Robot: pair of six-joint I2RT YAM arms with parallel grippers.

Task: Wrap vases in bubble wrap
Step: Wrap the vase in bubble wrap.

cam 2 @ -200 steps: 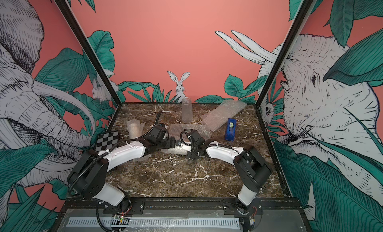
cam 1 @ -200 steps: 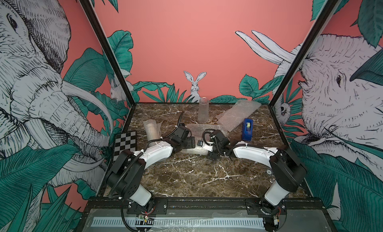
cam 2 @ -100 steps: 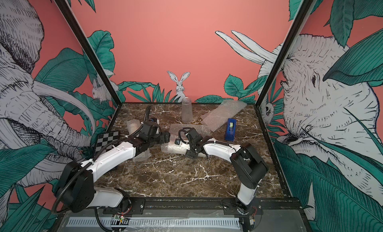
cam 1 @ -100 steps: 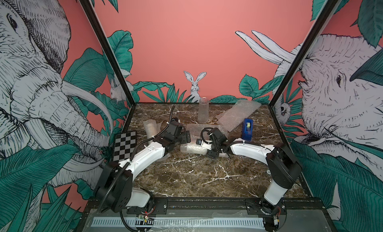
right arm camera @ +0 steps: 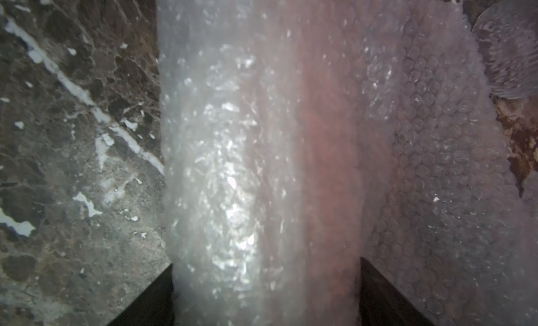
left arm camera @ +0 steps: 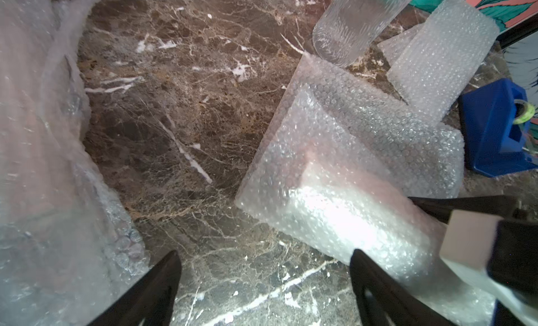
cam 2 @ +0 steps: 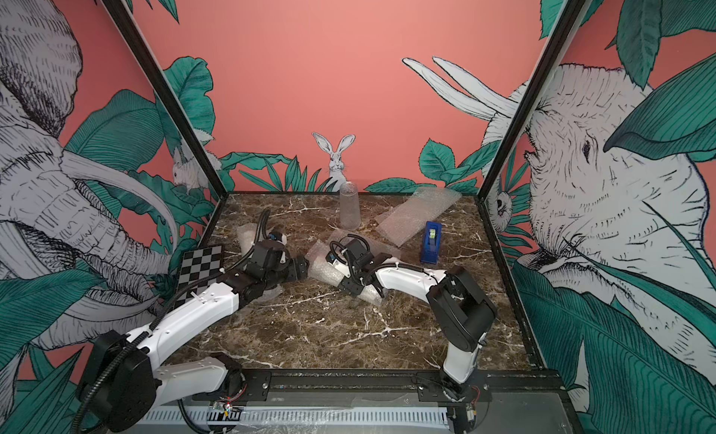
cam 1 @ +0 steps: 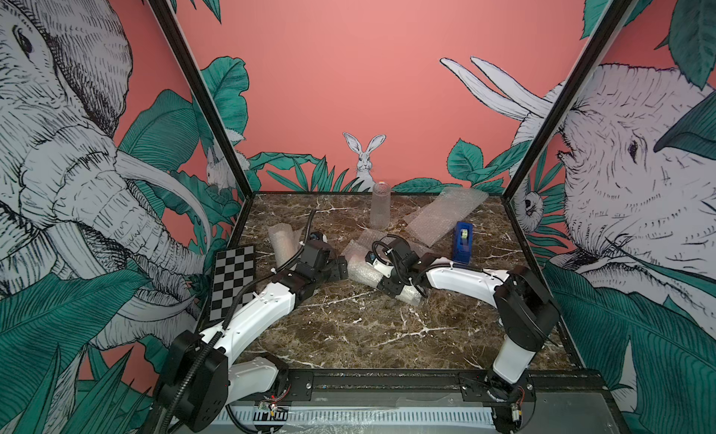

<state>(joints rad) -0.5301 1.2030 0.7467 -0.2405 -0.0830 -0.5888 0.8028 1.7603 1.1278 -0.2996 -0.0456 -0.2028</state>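
A bubble-wrapped vase [cam 1: 362, 275] [cam 2: 321, 271] lies on its side mid-table. My right gripper [cam 1: 387, 280] [cam 2: 350, 278] [right arm camera: 266, 281] straddles it, both fingers pressed against the wrap. My left gripper [cam 1: 341, 271] [cam 2: 300, 269] [left arm camera: 265, 281] stands open just left of that bundle [left arm camera: 320, 199], with only marble between its fingers. A second wrapped vase [cam 1: 281, 244] [cam 2: 246, 238] [left arm camera: 35, 164] lies at the left. The clear glass vase [cam 1: 379, 205] [cam 2: 350, 206] [left arm camera: 349, 22] stands upright at the back. A loose bubble wrap sheet [cam 1: 445, 215] [cam 2: 418, 215] [left arm camera: 442, 54] lies at the back right.
A blue tape dispenser [cam 1: 463, 242] [cam 2: 431, 244] [left arm camera: 495, 126] stands right of the bundle. A checkerboard card [cam 1: 232, 283] [cam 2: 199, 265] lies against the left wall. Another flat piece of wrap [left arm camera: 393, 126] lies under the bundle, reaching toward the glass vase.
The left gripper has drawn back to the left from the bundle. The right gripper has slid a little left along the bundle and its jaws have narrowed onto the wrap.
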